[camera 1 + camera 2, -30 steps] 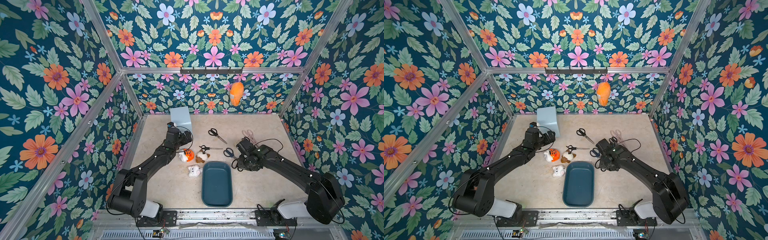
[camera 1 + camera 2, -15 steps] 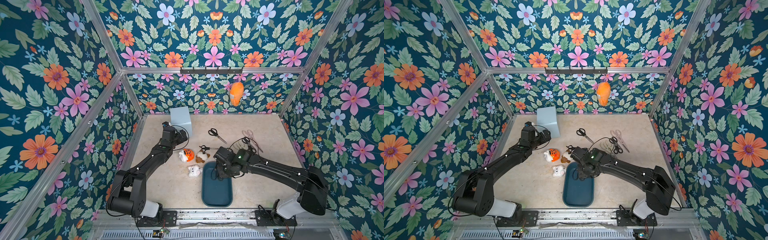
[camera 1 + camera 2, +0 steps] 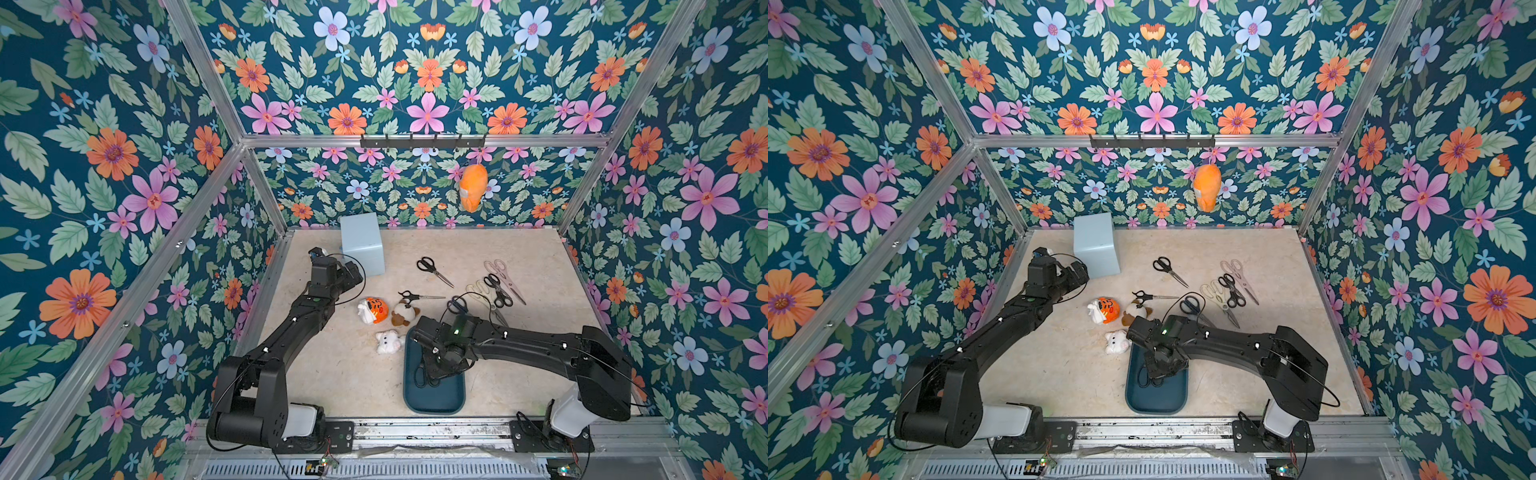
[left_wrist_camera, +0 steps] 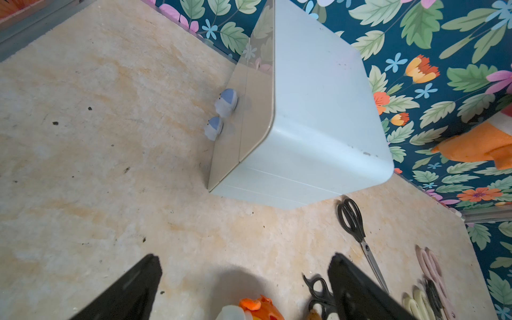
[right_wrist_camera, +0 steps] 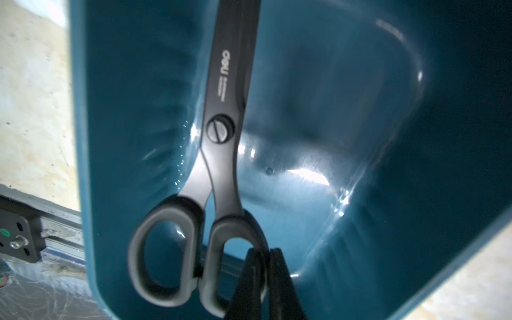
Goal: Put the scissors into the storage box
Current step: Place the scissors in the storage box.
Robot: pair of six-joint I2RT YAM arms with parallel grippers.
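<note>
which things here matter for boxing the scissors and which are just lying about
For the job:
- black scissors, gripped by the right end effector over the teal storage box
- loose: far black pair, small black pair, middle black pair, dark blue pair, beige pair, pink pair

Just lying about:
- pale blue cube box
- tiger toy, brown plush, white plush
- hanging orange plush

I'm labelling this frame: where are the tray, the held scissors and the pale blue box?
tray (image 3: 436,397): a top view, bare floor at its near end.
held scissors (image 5: 220,128): right wrist view, pivot screw.
pale blue box (image 3: 362,245): a top view, middle of the box.
</note>
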